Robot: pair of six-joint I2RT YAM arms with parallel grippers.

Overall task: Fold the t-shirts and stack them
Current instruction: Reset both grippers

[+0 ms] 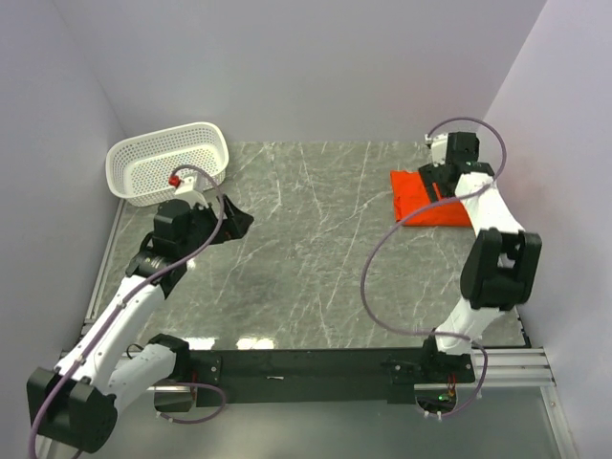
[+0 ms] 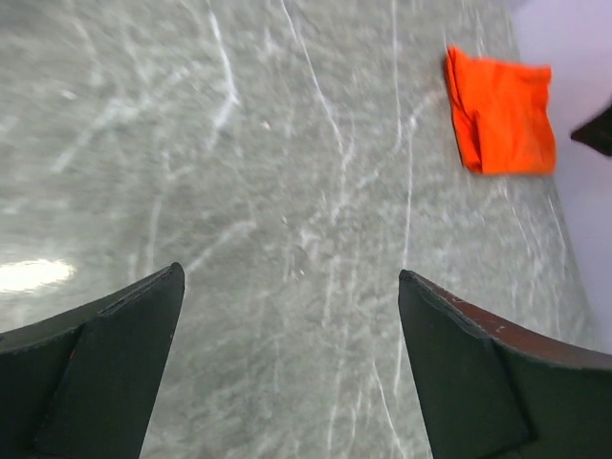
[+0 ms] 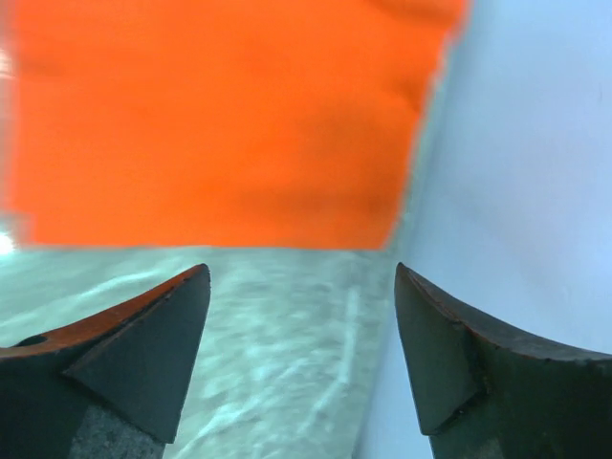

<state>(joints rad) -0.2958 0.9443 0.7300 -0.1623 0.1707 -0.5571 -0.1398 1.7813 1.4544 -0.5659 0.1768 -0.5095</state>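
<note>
The orange-red t-shirt (image 1: 421, 203) lies folded into a flat rectangle at the back right of the marble table, close to the right wall. It also shows far off in the left wrist view (image 2: 502, 110) and fills the upper part of the right wrist view (image 3: 220, 124). My right gripper (image 1: 438, 184) hangs over the shirt's near edge; in its own view it (image 3: 301, 270) is open and empty, with bare table between the fingers. My left gripper (image 1: 237, 218) is open and empty at the back left, far from the shirt, over bare table (image 2: 290, 273).
A white perforated basket (image 1: 143, 155) stands at the back left, just behind my left gripper. The right wall (image 3: 516, 143) runs close beside the shirt and my right gripper. The black base rail (image 1: 306, 363) lies along the near edge.
</note>
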